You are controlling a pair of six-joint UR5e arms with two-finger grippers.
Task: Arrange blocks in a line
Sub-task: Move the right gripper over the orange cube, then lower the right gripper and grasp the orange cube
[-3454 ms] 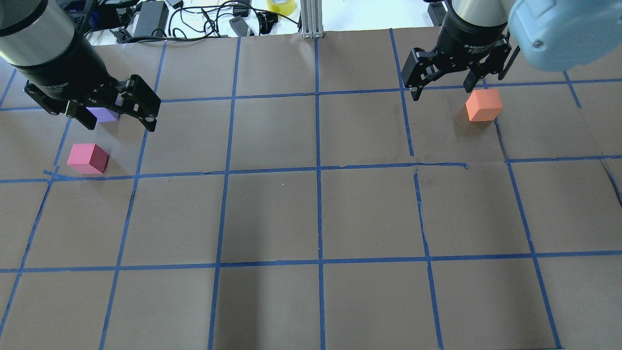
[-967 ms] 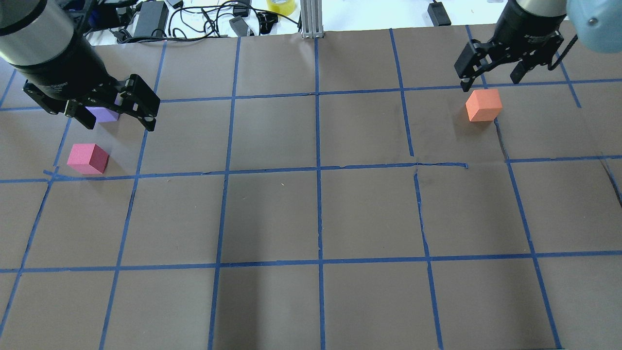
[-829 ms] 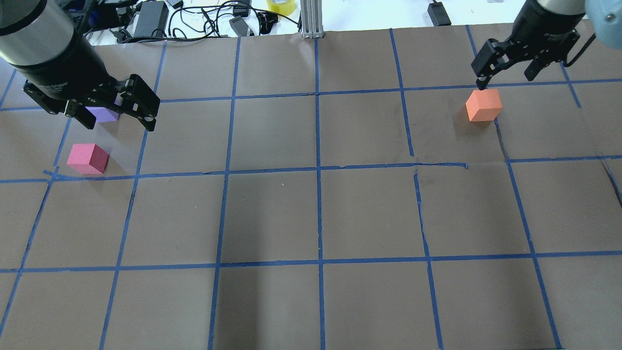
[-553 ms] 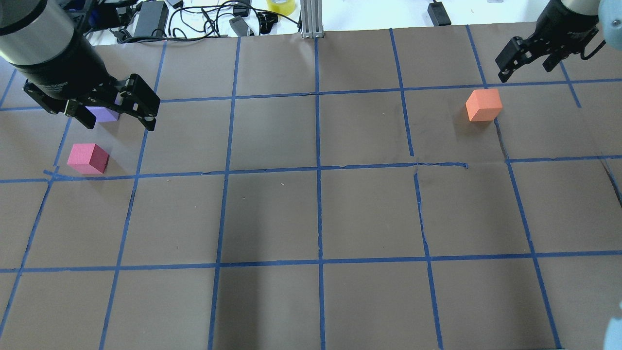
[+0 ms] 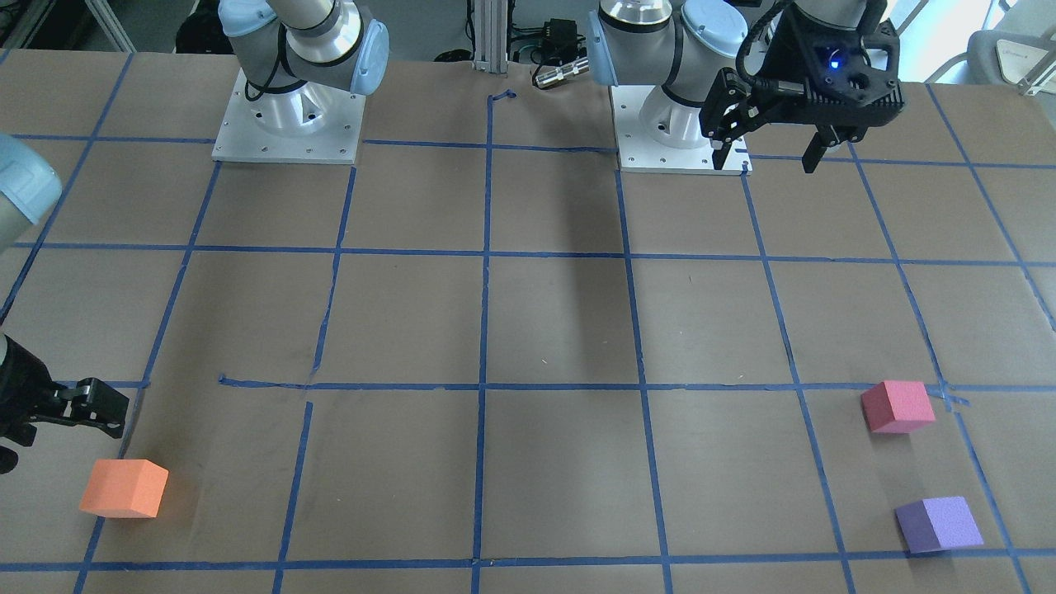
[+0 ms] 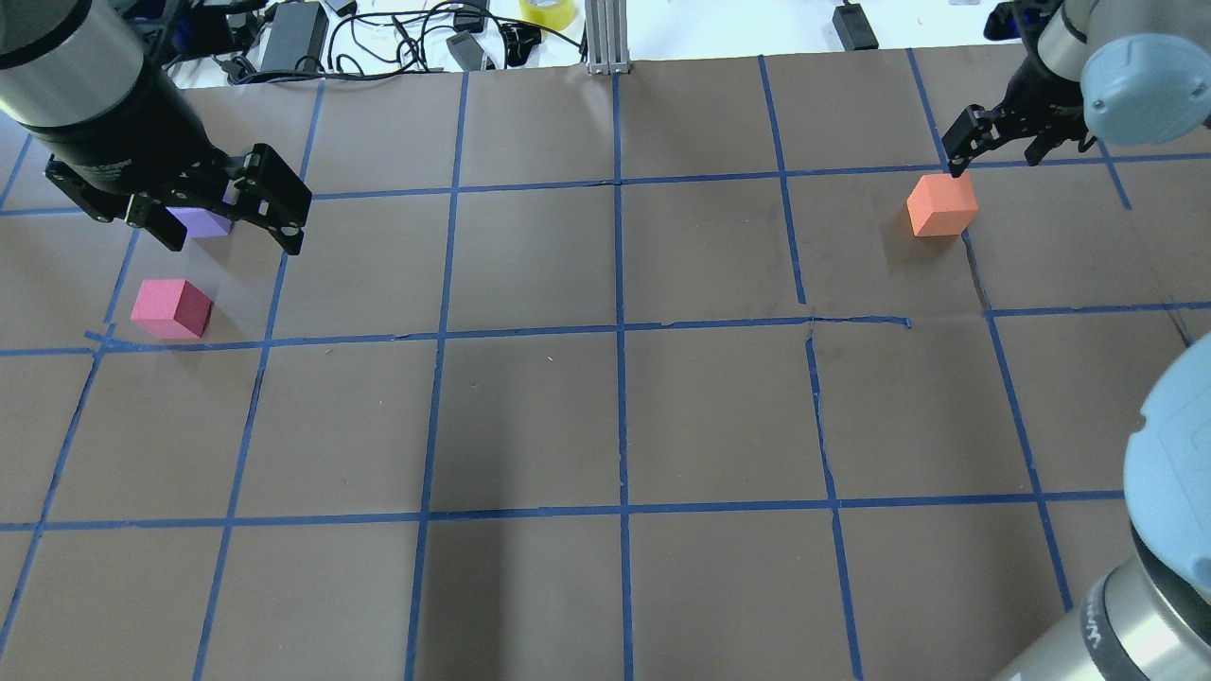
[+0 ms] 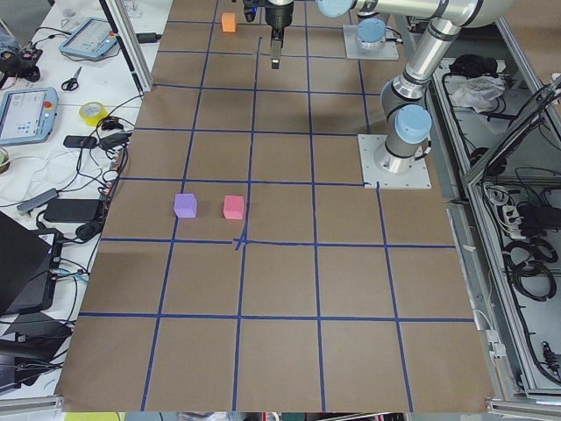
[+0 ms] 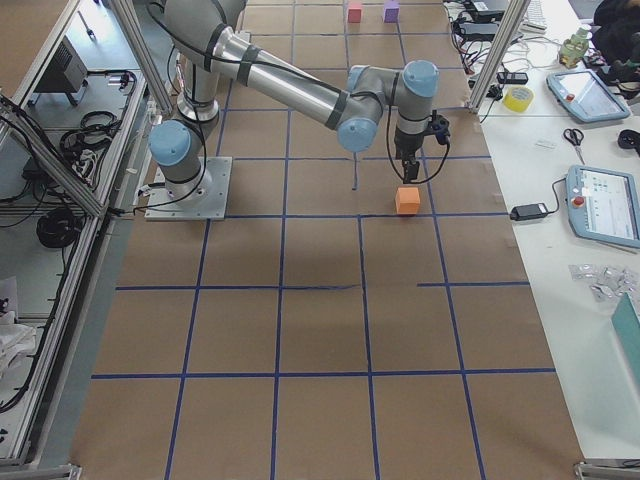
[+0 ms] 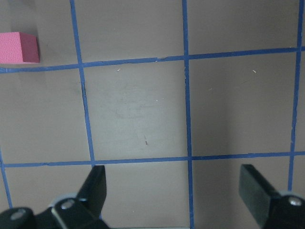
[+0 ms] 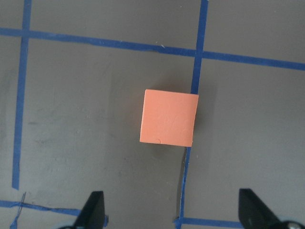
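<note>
The orange block (image 6: 941,204) sits at the far right of the table and shows centred in the right wrist view (image 10: 169,118). My right gripper (image 6: 993,163) is open and empty, above the block and just beyond it (image 10: 171,205). The pink-red block (image 6: 171,308) and the purple block (image 6: 201,223) sit close together at the far left (image 5: 898,406) (image 5: 939,524). My left gripper (image 6: 234,241) is open and empty, held high; it partly hides the purple block in the overhead view. Its wrist view shows the pink-red block (image 9: 18,47) at the top left corner.
The brown table carries a blue tape grid (image 6: 620,326). Cables, power adapters (image 6: 293,38) and a tape roll (image 6: 547,9) lie beyond the far edge beside an aluminium post (image 6: 605,38). The right arm's elbow (image 6: 1168,473) hangs over the near right corner. Both bases (image 5: 285,124) stand at the robot's side.
My right gripper swung out to the right, then came back to hover open by the orange block; its elbow entered at the bottom right. The left arm and all blocks stayed put.
</note>
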